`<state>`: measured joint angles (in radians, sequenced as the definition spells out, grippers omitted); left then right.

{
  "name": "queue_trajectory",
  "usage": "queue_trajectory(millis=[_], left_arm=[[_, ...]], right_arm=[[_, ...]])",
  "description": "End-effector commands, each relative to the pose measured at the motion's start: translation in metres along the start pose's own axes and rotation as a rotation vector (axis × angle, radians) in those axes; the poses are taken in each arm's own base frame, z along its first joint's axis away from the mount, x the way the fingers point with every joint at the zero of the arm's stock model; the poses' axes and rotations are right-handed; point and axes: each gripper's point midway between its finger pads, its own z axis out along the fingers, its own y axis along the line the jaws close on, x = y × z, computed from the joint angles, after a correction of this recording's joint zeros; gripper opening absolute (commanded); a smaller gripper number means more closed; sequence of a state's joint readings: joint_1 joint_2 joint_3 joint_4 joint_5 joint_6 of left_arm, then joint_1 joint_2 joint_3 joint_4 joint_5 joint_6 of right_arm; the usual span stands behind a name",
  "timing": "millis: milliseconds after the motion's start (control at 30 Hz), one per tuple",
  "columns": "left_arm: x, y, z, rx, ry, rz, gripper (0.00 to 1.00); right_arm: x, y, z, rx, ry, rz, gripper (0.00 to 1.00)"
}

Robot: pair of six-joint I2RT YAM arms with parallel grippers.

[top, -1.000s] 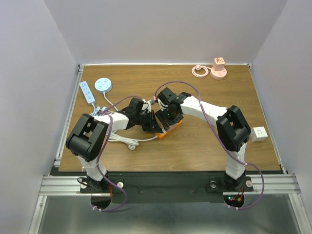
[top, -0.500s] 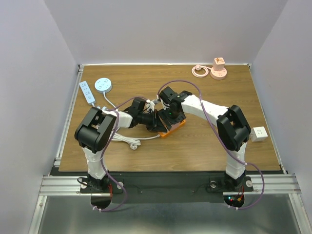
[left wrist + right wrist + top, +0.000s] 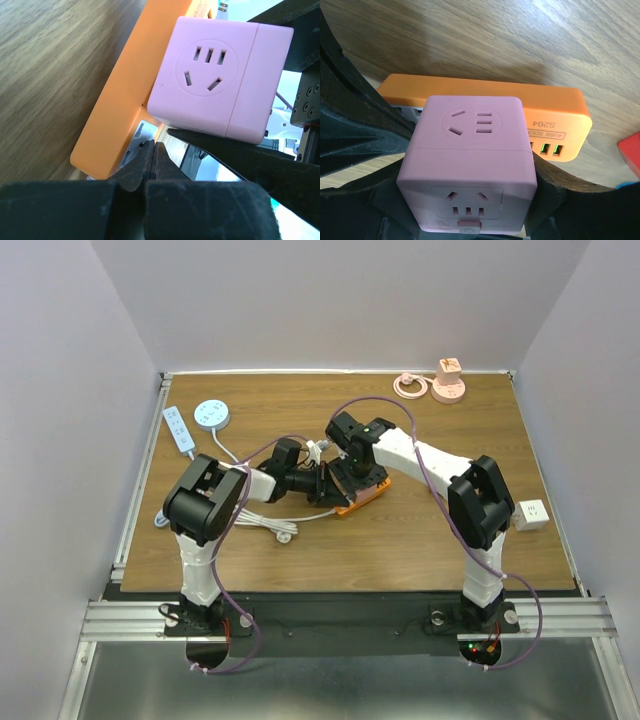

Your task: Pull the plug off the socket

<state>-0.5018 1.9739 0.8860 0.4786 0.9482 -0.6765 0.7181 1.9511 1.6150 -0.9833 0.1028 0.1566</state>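
Observation:
The plug, a pink cube adapter [image 3: 470,145] [image 3: 210,75], sits against the top face of the socket, an orange power strip [image 3: 485,85] [image 3: 125,100] [image 3: 365,498] lying mid-table. My right gripper [image 3: 470,170] [image 3: 355,472] is shut on the cube, one black finger on each side of it. Whether the cube's pins are still in the strip is hidden. My left gripper [image 3: 152,147] [image 3: 325,486] is shut with nothing in it. Its tips rest at the strip's near end, by a white part under the cube.
A white power strip [image 3: 179,428] and a round white socket [image 3: 211,414] lie at the far left, the orange strip's white cable and plug [image 3: 265,530] trailing under the left arm. A pink round socket [image 3: 447,382] stands at the back right, a white cube adapter [image 3: 532,514] at the right edge.
Both grippers and the orange strip have shifted a little to the right. The left arm has stretched out further. Neither gripper's jaws have changed.

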Motion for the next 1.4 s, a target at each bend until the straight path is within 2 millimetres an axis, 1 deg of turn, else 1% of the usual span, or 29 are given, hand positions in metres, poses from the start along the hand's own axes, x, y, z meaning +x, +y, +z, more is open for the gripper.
queue_trajectory(millis=[0,33,100,167,200,233,267,300,333,367,400,433,533,567,633,733,833,867,967,1000,1167,1333,1367], left_arm=[[0.067,0.14,-0.006,-0.493,0.053,-0.186,0.0],[0.067,0.141,-0.006,-0.494,0.054,-0.187,0.0],[0.067,0.14,-0.005,-0.492,0.053,-0.19,0.0],[0.061,0.134,-0.005,-0.476,0.043,-0.18,0.0],[0.059,0.13,-0.005,-0.47,0.039,-0.181,0.0],[0.051,0.122,-0.005,-0.455,0.022,-0.163,0.0],[0.047,0.118,-0.005,-0.451,0.016,-0.158,0.0],[0.044,0.113,-0.006,-0.449,0.012,-0.154,0.0],[0.032,0.104,-0.005,-0.434,-0.008,-0.131,0.0],[0.03,0.101,-0.006,-0.435,-0.006,-0.133,0.0],[0.024,0.097,-0.005,-0.431,-0.011,-0.124,0.0],[0.014,0.091,-0.003,-0.422,-0.024,-0.108,0.0],[0.005,0.085,0.0,-0.412,-0.02,-0.109,0.0],[-0.002,0.083,0.003,-0.406,-0.025,-0.106,0.0],[-0.01,0.081,0.007,-0.398,-0.027,-0.103,0.0],[-0.016,0.083,0.011,-0.404,-0.021,-0.105,0.0],[-0.017,0.086,0.013,-0.415,-0.013,-0.109,0.0],[-0.018,0.088,0.014,-0.42,-0.011,-0.113,0.0],[-0.015,0.095,0.017,-0.432,0.005,-0.126,0.0],[-0.014,0.098,0.017,-0.437,0.012,-0.133,0.0],[-0.008,0.106,0.017,-0.453,0.022,-0.141,0.0],[-0.002,0.11,0.016,-0.463,0.03,-0.149,0.0],[-0.001,0.111,0.015,-0.466,0.032,-0.152,0.0]], right_arm=[[-0.084,0.036,-0.111,-0.213,-0.377,0.075,0.0],[-0.085,0.036,-0.113,-0.211,-0.382,0.076,0.0],[-0.083,0.035,-0.109,-0.2,-0.371,0.074,0.0],[-0.079,0.027,-0.094,-0.149,-0.346,0.078,0.01],[-0.074,0.026,-0.079,-0.131,-0.31,0.078,0.0],[-0.072,0.025,-0.07,-0.117,-0.29,0.082,0.0],[-0.07,0.024,-0.062,-0.104,-0.276,0.09,0.0],[-0.064,0.025,-0.049,-0.101,-0.245,0.103,0.0],[-0.064,0.026,-0.044,-0.095,-0.245,0.11,0.0],[-0.067,0.019,-0.039,-0.052,-0.261,0.126,0.0],[-0.067,0.017,-0.035,-0.031,-0.264,0.141,0.0],[-0.066,0.01,-0.029,0.005,-0.27,0.154,0.0],[-0.064,0.01,-0.02,0.025,-0.271,0.162,0.0],[-0.064,0.01,-0.015,0.044,-0.276,0.157,0.0],[-0.062,0.012,-0.007,0.052,-0.268,0.152,0.0],[-0.061,0.009,0.004,0.076,-0.258,0.156,0.0],[-0.058,0.008,0.009,0.092,-0.248,0.154,0.0],[-0.059,0.007,0.008,0.091,-0.249,0.154,0.0],[-0.067,0.008,-0.011,0.073,-0.294,0.164,0.0],[-0.08,0.008,-0.033,0.061,-0.354,0.181,0.0],[-0.102,-0.004,-0.084,0.089,-0.456,0.21,0.0],[-0.106,-0.018,-0.104,0.126,-0.471,0.261,0.0],[-0.106,-0.024,-0.112,0.135,-0.48,0.276,0.0]])
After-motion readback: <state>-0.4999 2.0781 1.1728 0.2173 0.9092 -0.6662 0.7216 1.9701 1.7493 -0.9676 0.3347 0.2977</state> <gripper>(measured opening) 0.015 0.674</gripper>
